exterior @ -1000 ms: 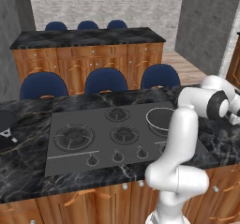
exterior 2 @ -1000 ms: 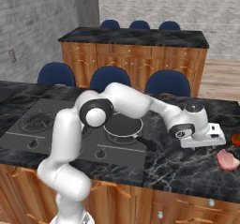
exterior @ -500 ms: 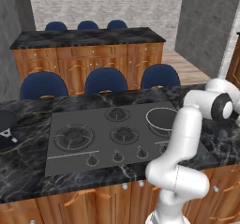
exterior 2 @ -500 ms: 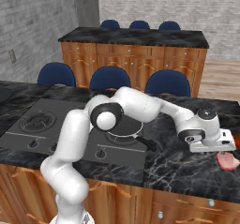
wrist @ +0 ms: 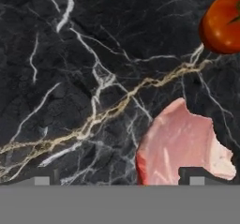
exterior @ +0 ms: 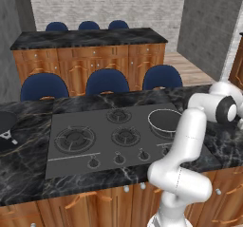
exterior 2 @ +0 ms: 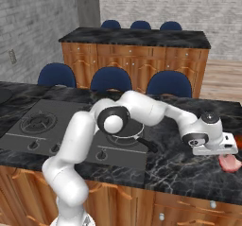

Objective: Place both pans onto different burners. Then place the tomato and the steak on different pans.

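Note:
The steak (wrist: 180, 145), a pink slab, lies on the black marble counter, and the red tomato (wrist: 224, 24) sits just beyond it. My gripper (wrist: 119, 181) hangs open above the counter, its right fingertip (wrist: 197, 180) over the steak's edge. From the right base view the gripper (exterior 2: 226, 152) hovers just above the steak (exterior 2: 230, 163) at the counter's far right. The deeper pan with the pale rim (exterior: 164, 121) sits on the cooktop's right burner. The black skillet (exterior: 5, 126) rests on the counter left of the cooktop. The large left burner (exterior: 75, 139) is bare.
The dark grey cooktop (exterior: 99, 160) has black knobs along its front. Blue chairs (exterior: 107, 81) line the counter's far side, with a second wooden island (exterior: 90, 45) behind. My white arm (exterior 2: 151, 109) reaches across the pan to the right.
My arm has swung further right along the counter, carrying the open gripper from just short of the steak to above its edge. Pan and skillet have not moved.

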Controlling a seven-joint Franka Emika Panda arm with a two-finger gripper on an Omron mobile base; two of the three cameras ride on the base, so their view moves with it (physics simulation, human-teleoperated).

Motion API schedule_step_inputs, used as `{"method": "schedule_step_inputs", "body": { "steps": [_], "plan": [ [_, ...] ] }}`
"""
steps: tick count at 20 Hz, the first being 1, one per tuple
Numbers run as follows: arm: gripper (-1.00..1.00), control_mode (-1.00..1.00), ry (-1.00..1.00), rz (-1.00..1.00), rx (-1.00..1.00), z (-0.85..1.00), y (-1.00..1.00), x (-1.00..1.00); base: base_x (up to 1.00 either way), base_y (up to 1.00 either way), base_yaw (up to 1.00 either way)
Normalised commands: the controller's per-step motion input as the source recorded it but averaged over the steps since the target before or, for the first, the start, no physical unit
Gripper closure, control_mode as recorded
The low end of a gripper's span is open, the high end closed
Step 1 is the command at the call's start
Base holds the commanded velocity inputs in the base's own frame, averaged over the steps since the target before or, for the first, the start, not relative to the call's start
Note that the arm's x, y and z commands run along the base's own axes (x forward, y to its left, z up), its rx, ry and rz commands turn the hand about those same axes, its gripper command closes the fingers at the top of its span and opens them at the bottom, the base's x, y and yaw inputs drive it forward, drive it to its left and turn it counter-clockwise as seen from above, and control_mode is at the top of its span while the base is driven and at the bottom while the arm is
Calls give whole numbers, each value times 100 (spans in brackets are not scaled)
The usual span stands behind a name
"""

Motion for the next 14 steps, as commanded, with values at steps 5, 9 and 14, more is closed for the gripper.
{"method": "schedule_step_inputs", "body": {
  "steps": [5,9,14],
  "plan": [
    [-100,-100,0,-1,0,-20,-16,23,0,0,0],
    [-100,-100,0,-1,0,-22,-29,19,0,0,0],
    [-100,-100,0,-1,0,-14,-34,16,0,0,0]
  ]
}}
